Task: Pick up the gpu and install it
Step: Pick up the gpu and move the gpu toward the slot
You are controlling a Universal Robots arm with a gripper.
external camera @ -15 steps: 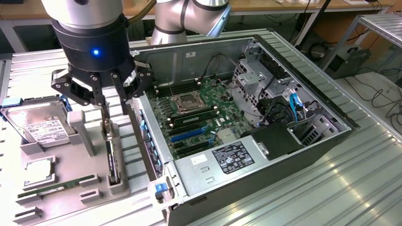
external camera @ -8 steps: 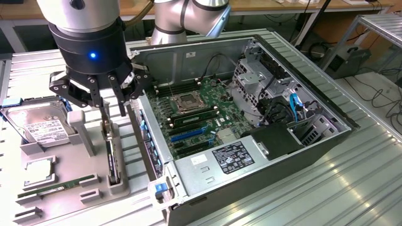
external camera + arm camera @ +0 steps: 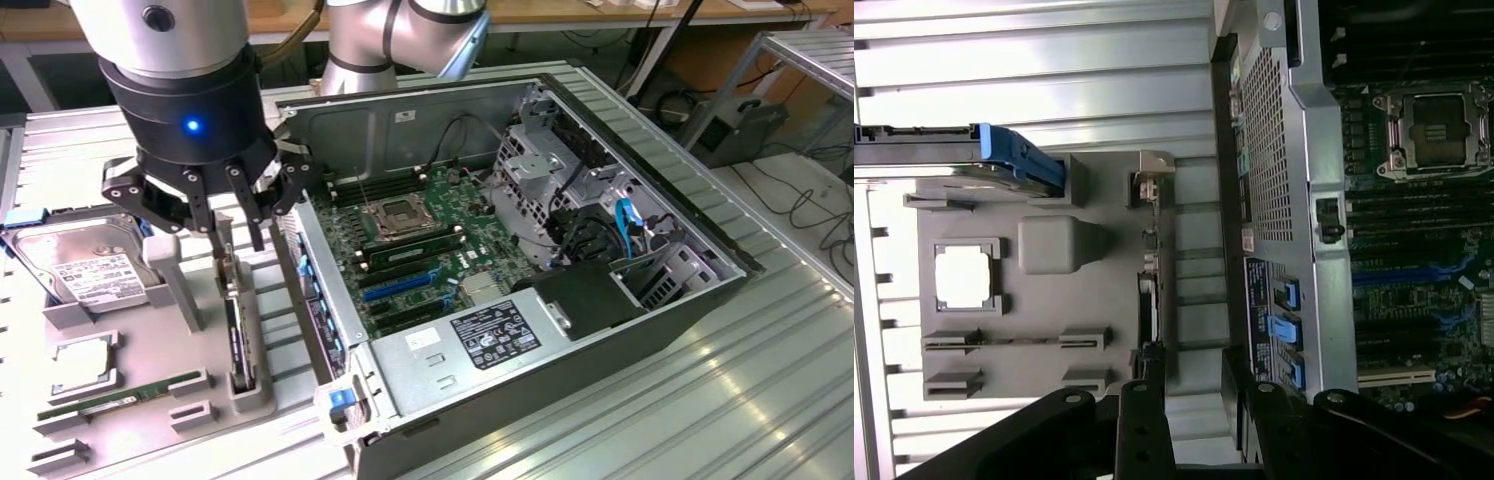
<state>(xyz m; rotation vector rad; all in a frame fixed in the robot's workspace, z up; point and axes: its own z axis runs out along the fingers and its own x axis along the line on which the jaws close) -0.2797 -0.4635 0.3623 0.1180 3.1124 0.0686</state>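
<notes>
Gripper (image 3: 234,238): black linked metal fingers under a dark cylindrical wrist with 1 blue light, upper left of the exterior view, nearest the lens. Jaws part open, nothing between them.

Item 1, gpu (image 3: 240,345): thin dark card standing on edge in a slot of the holder, left of centre in the exterior view, just beside the case's outer wall. Long axis runs from its pale metal bracket end toward the lower edge of the frame, parallel to the case wall. Card lies below the gripper, narrow top edge facing it. The fingertips appear over the bracket end, but how far above it they hang cannot be told. Wrist view gives the card (image 3: 1145,305) edge-on as a dark sliver, with the gripper (image 3: 1189,405) in the foreground, its fingers set apart across the card's thickness, not along its length.

Item 2, holder (image 3: 150,345): matte grey moulded tray, blocky posts and slots.
Item 3, hard drive (image 3: 80,265): boxy, silver, white label, upper left of the tray.
Item 4, processor chip (image 3: 83,360): square, metal lid, flat in a recess.
Item 5, memory stick (image 3: 123,397): long, narrow, green, lower left of the frame.
Item 6, computer case (image 3: 534,400): open steel tower on its side, centre frame; green motherboard (image 3: 467,240) inside, blue expansion slot (image 3: 400,287) bare.
Item 7, table (image 3: 721,400): ribbed, shiny metal.
</notes>
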